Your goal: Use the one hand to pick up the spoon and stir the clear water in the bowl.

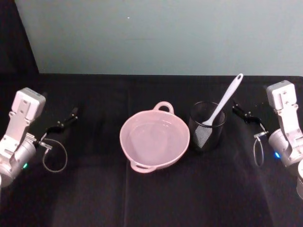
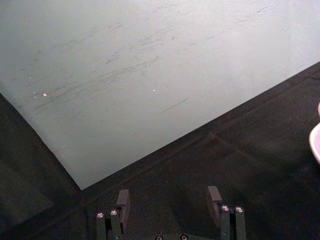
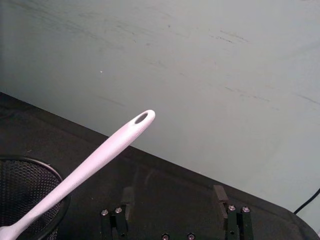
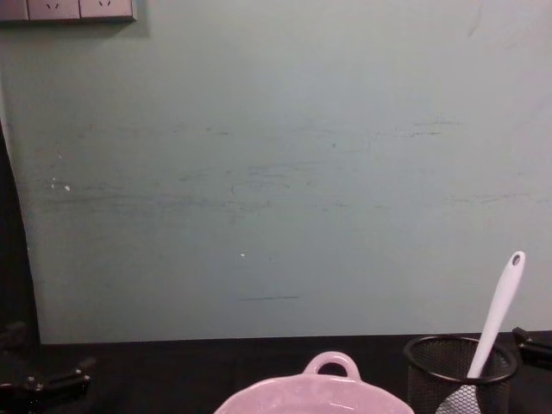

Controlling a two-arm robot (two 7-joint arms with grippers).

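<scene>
The pale pink bowl (image 1: 124, 144) sits mid-table, its loop handle pointing to the back; its rim also shows in the chest view (image 4: 332, 364). Clear water (image 1: 152, 141) lies in it, barely visible. The white spoon (image 1: 226, 98) stands tilted in a black wire-mesh cup (image 1: 207, 135) just right of the bowl, with its blade down and its holed handle end up (image 3: 142, 118). My right gripper (image 1: 244, 113) rests open beside the cup, right of the handle and not touching it; its fingers (image 3: 220, 194) hold nothing. My left gripper (image 1: 66, 120) rests open at the far left.
A black cloth covers the table, with a pale green wall behind it. The mesh cup (image 4: 457, 366) stands close against the bowl's right side. The cloth is bare in front of the bowl and between the bowl and the left arm.
</scene>
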